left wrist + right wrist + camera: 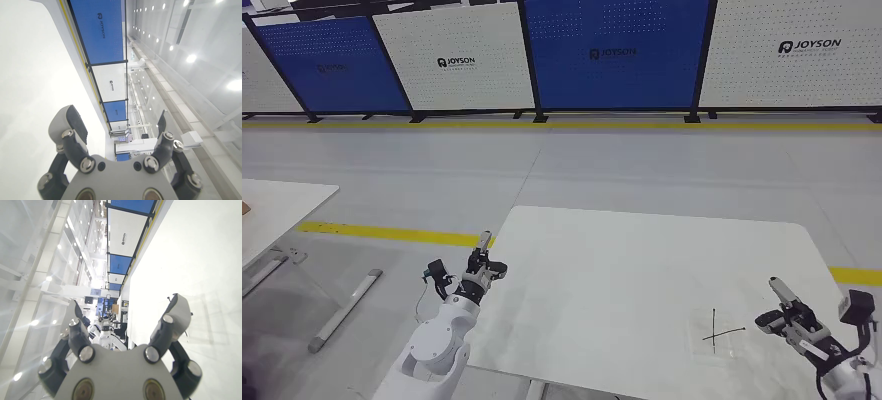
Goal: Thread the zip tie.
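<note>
The left fingers (75, 121) and the right fingers (179, 311) both stand spread and released over the white worktop (622, 300), where the black zip tie (724, 334) lies near the right fingers, well apart from the left.

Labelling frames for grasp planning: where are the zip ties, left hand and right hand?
zip ties (714, 336): top view, where the two strips cross.
left hand (117, 111): left wrist view, midway between fingertips.
right hand (124, 299): right wrist view, midway between fingertips.
</note>
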`<control>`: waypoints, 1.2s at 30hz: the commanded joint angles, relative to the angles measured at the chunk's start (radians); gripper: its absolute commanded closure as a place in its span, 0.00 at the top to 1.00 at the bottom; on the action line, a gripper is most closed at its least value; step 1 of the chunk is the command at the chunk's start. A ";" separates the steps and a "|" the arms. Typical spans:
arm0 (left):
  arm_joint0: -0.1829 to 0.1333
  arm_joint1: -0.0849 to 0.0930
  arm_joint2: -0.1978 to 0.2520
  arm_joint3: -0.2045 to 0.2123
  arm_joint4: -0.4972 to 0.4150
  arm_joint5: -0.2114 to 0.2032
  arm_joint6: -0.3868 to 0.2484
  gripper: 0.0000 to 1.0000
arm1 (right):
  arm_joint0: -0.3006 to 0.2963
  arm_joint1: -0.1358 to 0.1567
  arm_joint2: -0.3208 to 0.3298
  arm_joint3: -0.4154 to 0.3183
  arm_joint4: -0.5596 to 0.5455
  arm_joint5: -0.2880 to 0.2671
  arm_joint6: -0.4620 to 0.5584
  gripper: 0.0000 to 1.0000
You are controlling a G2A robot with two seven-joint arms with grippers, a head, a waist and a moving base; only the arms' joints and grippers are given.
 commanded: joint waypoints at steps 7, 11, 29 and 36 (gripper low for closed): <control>0.000 0.000 0.000 0.000 0.000 0.000 0.000 0.78 | 0.000 0.000 0.000 0.000 0.000 0.000 0.000 1.00; 0.000 0.000 0.000 0.000 0.000 0.000 0.000 0.78 | 0.000 0.000 0.000 0.000 0.000 0.000 0.000 0.78; 0.000 0.000 0.000 0.000 0.000 0.000 0.000 1.00 | 0.277 0.061 -0.053 0.124 -0.169 0.119 0.567 1.00; 0.000 0.000 0.000 0.000 0.000 0.000 0.000 1.00 | 0.277 0.061 -0.053 0.124 -0.169 0.119 0.567 1.00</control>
